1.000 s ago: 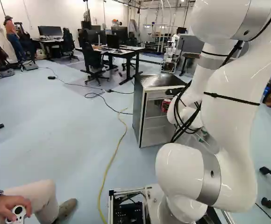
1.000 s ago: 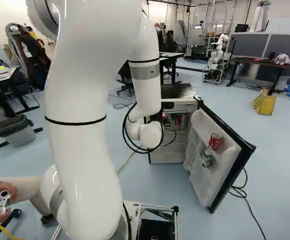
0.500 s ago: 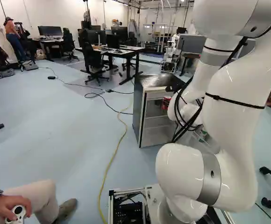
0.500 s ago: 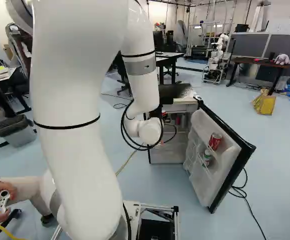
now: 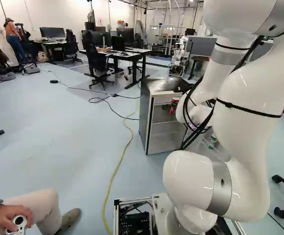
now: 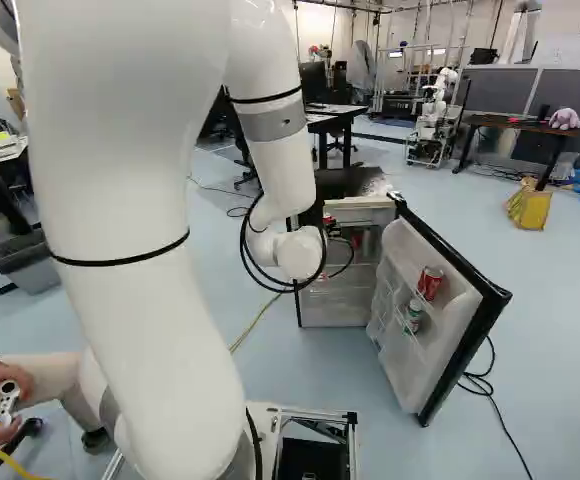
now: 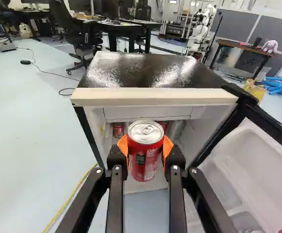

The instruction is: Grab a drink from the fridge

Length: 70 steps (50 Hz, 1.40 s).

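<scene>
Is gripping the red can (image 7: 144, 162) upright in the hand (image 7: 145, 145), before the fridge (image 7: 153, 96) at twelve o'clock. Is needing to back gently toward six o'clock, level, avoiding the open door (image 7: 257, 170) at two.

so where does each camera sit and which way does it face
Left base view: behind the white arm, to its left, facing the black-topped fridge; arm at right.
Right base view: behind, to its right, facing the fridge's open white door; arm left of middle.
Wrist view: on the wrist, looking along the black tool gripping a red metal can.
Both base views share arm and fridge.
</scene>
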### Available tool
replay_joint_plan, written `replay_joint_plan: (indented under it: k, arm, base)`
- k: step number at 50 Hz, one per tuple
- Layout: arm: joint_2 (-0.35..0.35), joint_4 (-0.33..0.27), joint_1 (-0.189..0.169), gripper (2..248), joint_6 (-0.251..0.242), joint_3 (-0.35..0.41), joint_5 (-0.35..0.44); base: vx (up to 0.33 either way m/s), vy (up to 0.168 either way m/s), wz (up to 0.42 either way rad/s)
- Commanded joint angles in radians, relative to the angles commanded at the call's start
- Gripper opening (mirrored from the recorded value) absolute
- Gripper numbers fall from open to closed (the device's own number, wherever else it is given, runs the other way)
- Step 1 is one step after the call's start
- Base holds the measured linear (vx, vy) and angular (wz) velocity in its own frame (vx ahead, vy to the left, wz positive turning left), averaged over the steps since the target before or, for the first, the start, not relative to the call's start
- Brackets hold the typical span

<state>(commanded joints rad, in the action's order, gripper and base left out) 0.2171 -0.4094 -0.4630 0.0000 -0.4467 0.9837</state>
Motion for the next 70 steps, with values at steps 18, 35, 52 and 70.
replay_joint_plan:
  k: [18,35,52,70]
  arm:
    - [-0.033,0.0,0.008,88,0.0,-0.015,-0.035]
    - [-0.059,0.0,0.016,88,0.0,-0.035,-0.068]
    - [-0.081,0.0,0.025,88,0.0,-0.057,-0.101]
    - [-0.1,0.0,0.034,88,0.0,-0.084,-0.136]
  base:
    - [0.0,0.0,0.0]
    - [0.0,0.0,0.0]
    - [0.0,0.0,0.0]
    - [0.0,0.0,0.0]
